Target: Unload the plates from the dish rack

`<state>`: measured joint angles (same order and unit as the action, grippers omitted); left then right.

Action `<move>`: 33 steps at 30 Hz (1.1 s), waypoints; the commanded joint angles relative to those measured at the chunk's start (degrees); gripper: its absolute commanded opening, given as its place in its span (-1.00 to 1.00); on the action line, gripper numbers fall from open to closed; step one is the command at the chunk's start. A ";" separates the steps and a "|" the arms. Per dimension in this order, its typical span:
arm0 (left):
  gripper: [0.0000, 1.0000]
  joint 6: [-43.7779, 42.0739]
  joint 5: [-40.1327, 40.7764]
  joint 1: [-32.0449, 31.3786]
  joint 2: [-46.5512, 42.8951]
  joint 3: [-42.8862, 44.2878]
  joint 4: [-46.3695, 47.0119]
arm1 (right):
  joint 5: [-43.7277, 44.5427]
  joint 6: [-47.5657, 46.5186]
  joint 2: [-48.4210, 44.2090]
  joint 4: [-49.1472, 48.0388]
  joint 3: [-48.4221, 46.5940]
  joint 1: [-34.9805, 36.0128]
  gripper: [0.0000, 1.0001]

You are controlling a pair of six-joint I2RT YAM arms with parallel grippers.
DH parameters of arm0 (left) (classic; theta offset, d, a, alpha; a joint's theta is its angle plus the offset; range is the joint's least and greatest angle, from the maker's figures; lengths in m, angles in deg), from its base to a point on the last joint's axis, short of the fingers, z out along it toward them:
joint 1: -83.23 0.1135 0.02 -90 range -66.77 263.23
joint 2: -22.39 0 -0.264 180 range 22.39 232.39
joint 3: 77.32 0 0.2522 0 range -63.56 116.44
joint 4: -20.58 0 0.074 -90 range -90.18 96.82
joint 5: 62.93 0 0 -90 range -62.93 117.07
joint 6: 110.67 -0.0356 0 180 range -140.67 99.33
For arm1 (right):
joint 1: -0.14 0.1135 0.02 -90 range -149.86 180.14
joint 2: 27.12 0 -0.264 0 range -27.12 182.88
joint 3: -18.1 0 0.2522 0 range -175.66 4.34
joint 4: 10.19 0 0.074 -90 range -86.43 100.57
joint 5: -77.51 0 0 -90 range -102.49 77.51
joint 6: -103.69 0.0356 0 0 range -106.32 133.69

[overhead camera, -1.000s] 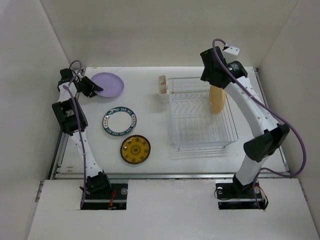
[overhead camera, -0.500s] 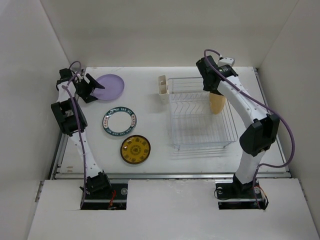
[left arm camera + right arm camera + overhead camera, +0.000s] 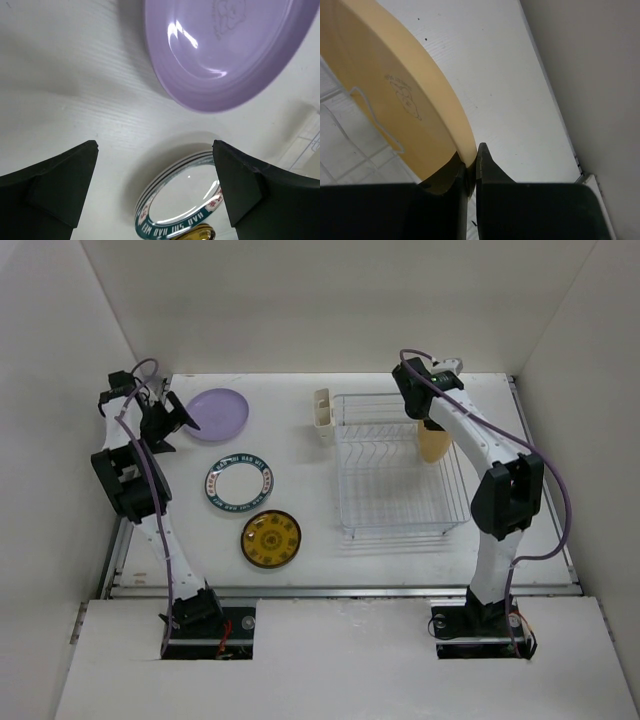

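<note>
At the far right side of the dish rack [image 3: 405, 530], we are clamping the right fingers [image 3: 481, 172] shut on the tan plate [image 3: 395, 100], one finger pressing on each face of its upper rim. That plate is standing on edge among the upright wires, and it is the only plate we are seeing inside the rack. Its flat faces are running roughly near to far, so its thin edge is pointing up toward our wrist, and the fingers are coming down on it from above. We are judging that the coming move is turning on this: the plate is sitting directly below the grip and between wires, so the lift is needing to go straight up within the plate's own plane before any sideways travel, or the lower rim may be catching the rack. Across the surface [image 3: 310, 480], well apart from the rack, the left fingers [image 3: 172, 423] are standing wide open and gripping nothing, hovering just beside the lavender plate [image 3: 218, 413], which is lying flat at the far left. Nearer to us, the teal-rimmed plate [image 3: 240, 484] and the amber plate [image 3: 270, 539] are lying flat too. The right arm is plainly the nearer one for this job.
</note>
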<state>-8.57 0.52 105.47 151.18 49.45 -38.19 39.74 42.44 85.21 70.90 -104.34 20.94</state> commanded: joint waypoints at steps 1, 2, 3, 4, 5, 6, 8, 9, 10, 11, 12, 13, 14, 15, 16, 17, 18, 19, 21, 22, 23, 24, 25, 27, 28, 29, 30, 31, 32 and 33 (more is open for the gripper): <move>0.98 -3.74 1.75 0.17 -7.93 -1.04 -3.24 | 2.26 2.62 -1.49 -2.92 -3.46 0.38 -1.00; 0.98 -3.75 1.76 -0.35 -10.20 -2.87 -3.24 | 2.87 2.62 -2.20 -2.21 -4.25 0.38 -1.00; 0.98 -4.36 1.76 -0.88 -11.53 -3.75 -3.24 | 4.01 2.62 -3.08 -1.51 -4.86 0.38 -1.00; 0.98 -4.36 1.76 -0.88 -12.85 -4.63 -2.54 | 4.63 3.15 -4.91 0.33 -6.35 0.38 -1.00; 0.98 -5.15 1.76 -1.58 -15.74 -5.51 -2.53 | 5.33 3.15 -5.89 1.30 -7.32 0.99 -1.00; 0.98 -6.37 0.80 -2.63 -17.16 -7.26 -1.66 | 6.56 3.76 -6.94 2.27 -8.55 1.87 -1.00; 0.98 -7.70 -1.30 -3.17 -19.71 -8.42 -1.66 | 7.27 3.77 -9.83 4.64 -12.94 2.92 -1.00; 0.98 -8.40 -4.45 -4.56 -22.07 -8.94 -1.66 | 7.27 3.77 -10.64 5.26 -14.61 3.54 -1.00; 0.98 -9.19 -6.39 -5.10 -23.22 -9.56 -1.66 | 7.80 3.77 -11.43 5.79 -16.28 4.94 -1.00; 0.98 -11.29 -8.24 -5.71 -24.11 -9.56 -2.26 | 8.32 3.77 -12.83 6.32 -19.08 5.65 -1.00; 0.98 -12.52 -11.83 -7.11 -25.59 -9.56 -3.92 | 7.72 3.77 -13.36 6.32 -20.15 7.22 -1.00; 0.98 -14.02 -13.78 -7.91 -26.22 -8.95 -4.98 | 7.71 3.77 -13.98 5.71 -20.95 7.24 -1.00; 0.98 -15.68 -15.45 -8.78 -26.75 -8.95 -6.04 | 5.28 3.77 -14.68 4.66 -20.95 8.72 -1.00; 0.98 -18.66 -16.51 -9.75 -26.75 -8.25 -7.18 | 3.86 2.90 -15.99 1.08 -19.91 9.52 -1.00; 0.98 -19.56 -16.52 -11.85 -27.45 -7.72 -8.15 | 3.15 2.19 -16.01 -0.87 -18.60 9.53 -1.00; 0.98 -20.09 -16.52 -12.74 -27.45 -7.72 -8.86 | 3.67 2.18 -16.01 -1.58 -17.71 10.13 -1.00; 0.98 -20.10 -15.83 -13.53 -27.45 -7.72 -9.47 | 4.37 2.18 -15.05 -1.59 -17.18 9.62 -1.00; 0.98 -20.10 -15.82 -14.23 -27.45 -7.72 -9.48 | 4.37 5.14 -14.26 0.15 -16.57 9.61 -1.00; 0.98 -20.10 -15.82 -14.86 -27.45 -7.19 -10.01 | 4.12 7.80 -13.54 2.62 -14.39 7.33 -1.00; 0.98 -20.10 -15.82 -14.86 -27.45 -7.19 -10.01 | 3.50 8.42 -13.54 2.63 -12.71 6.72 -1.00; 0.98 -20.10 -15.82 -14.86 -27.45 -7.19 -10.01 | 2.89 9.21 -13.54 2.63 -10.87 6.19 -1.00; 0.98 -20.10 -15.82 -14.86 -27.45 -7.71 -10.01 | 1.40 9.22 -14.41 1.59 -8.76 5.66 -1.00; 0.98 -20.10 -15.21 -14.86 -27.45 -7.72 -10.01 | 0.69 9.22 -15.55 -1.12 -4.91 4.88 -1.00; 0.98 -20.10 -15.20 -14.86 -27.45 -7.72 -10.61 | -0.89 6.50 -16.09 -5.35 -1.29 4.17 -1.00; 0.98 -20.10 -15.20 -14.86 -27.45 -7.72 -10.62 | -2.55 5.45 -16.62 -7.28 1.17 3.64 -1.00; 0.98 -20.10 -15.20 -14.86 -27.45 -7.72 -10.62 | -3.26 4.48 -16.62 -10.17 1.80 3.64 -1.00; 0.98 -20.10 -15.20 -14.86 -27.45 -7.72 -11.14 | -4.06 3.77 -15.92 -10.81 1.81 2.94 -1.00; 0.98 -20.10 -15.20 -14.86 -27.45 -7.72 -11.15 | -5.37 3.24 -15.31 -10.82 1.81 2.06 -1.00; 0.98 -20.70 -15.20 -14.86 -27.45 -7.72 -11.15 | -5.99 3.24 -14.17 -11.34 1.81 1.53 -1.00; 0.98 -20.71 -14.68 -14.86 -27.45 -8.24 -11.15 | -6.52 3.24 -13.64 -11.34 1.11 1.01 -1.00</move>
<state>-27.48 -13.40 90.48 125.17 40.66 -48.18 35.68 45.78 72.14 67.84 -101.57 23.17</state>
